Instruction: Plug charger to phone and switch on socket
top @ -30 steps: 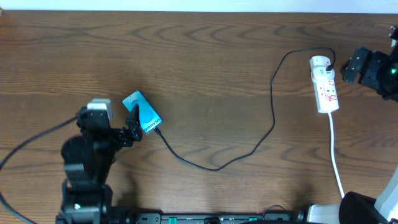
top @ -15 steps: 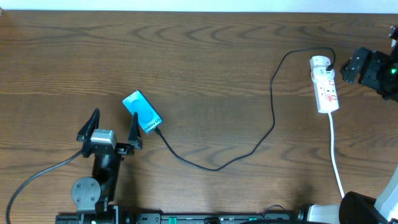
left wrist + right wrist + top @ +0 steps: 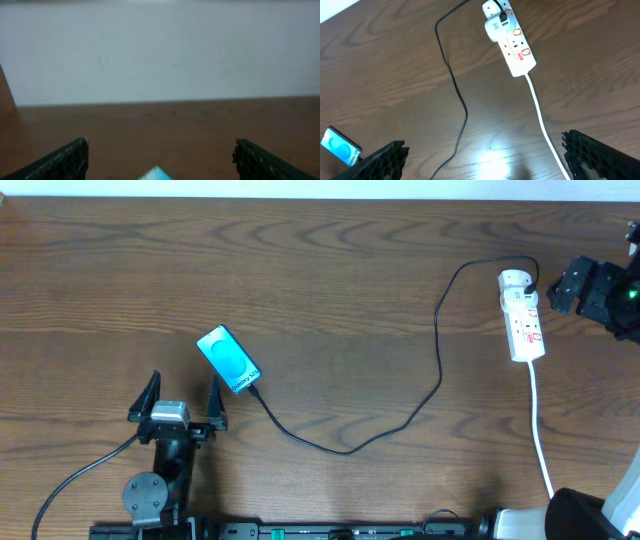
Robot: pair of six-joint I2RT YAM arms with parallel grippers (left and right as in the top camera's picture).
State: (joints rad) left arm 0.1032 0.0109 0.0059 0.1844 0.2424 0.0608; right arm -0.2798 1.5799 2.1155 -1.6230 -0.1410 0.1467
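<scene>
Half done I'd say: charger (image 3: 438,370) looked seated in the phone (image 3: 229,360) toward the front-left and the socket (image 3: 522,315) by the right edge, switch flip still to do, left gripper (image 3: 183,396) and right gripper (image 3: 484,142) both gaping empty.

A big brown wooden table (image 3: 320,260) fills the view — dark lines run across its top. Behind its far edge stands a plain pale wall (image 3: 160,50). A bright patch of light (image 3: 492,150) shines on the wood.
</scene>
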